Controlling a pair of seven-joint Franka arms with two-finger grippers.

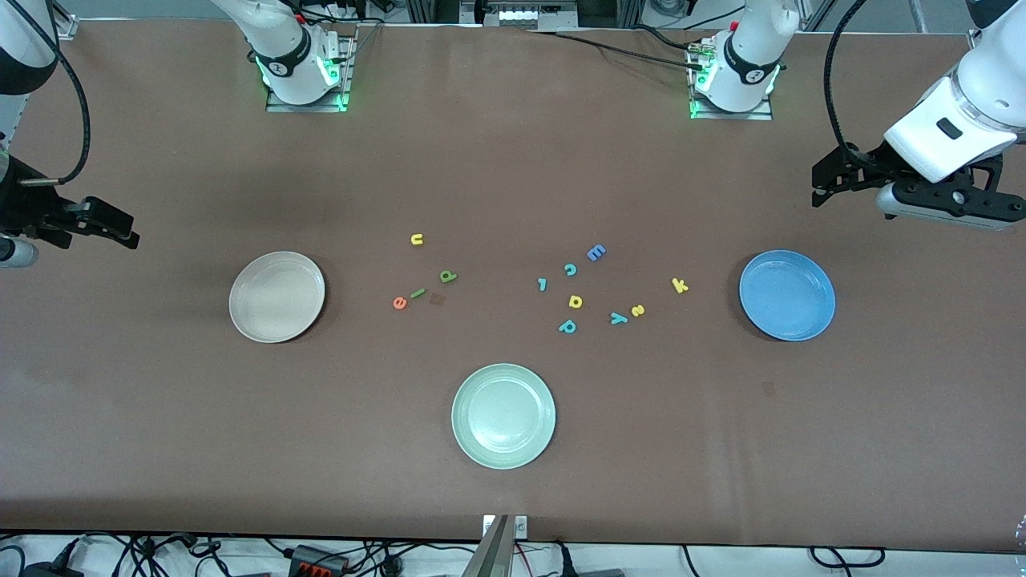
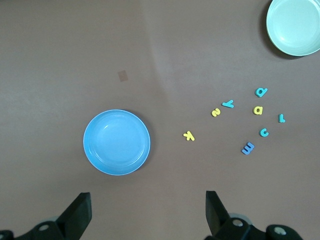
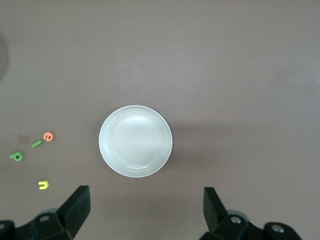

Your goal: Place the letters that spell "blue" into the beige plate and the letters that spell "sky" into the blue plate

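A: Grippers?
B: Left gripper (image 2: 145, 212) and right gripper (image 3: 145, 210) both spread wide, empty, hanging over the table ends.
A: Dark green foam bar "l" (image 1: 418, 293)?
B: On the table, long axis 2-to-8 o'clock, between orange "e" (image 1: 399, 302) and green "b" (image 1: 448, 276); round beige plate (image 1: 276, 296) toward 9 o'clock.

A pale green plate (image 1: 503, 415) stood on the brown table (image 1: 513, 160), near the table edge closest to the front camera, about midway along it. Farther from that edge lay loose foam letters: a blue E (image 1: 596, 252), a teal c (image 1: 570, 269), a small teal piece (image 1: 542, 284), a yellow d-shaped letter (image 1: 575, 301) and a teal p-shaped letter (image 1: 567, 326).
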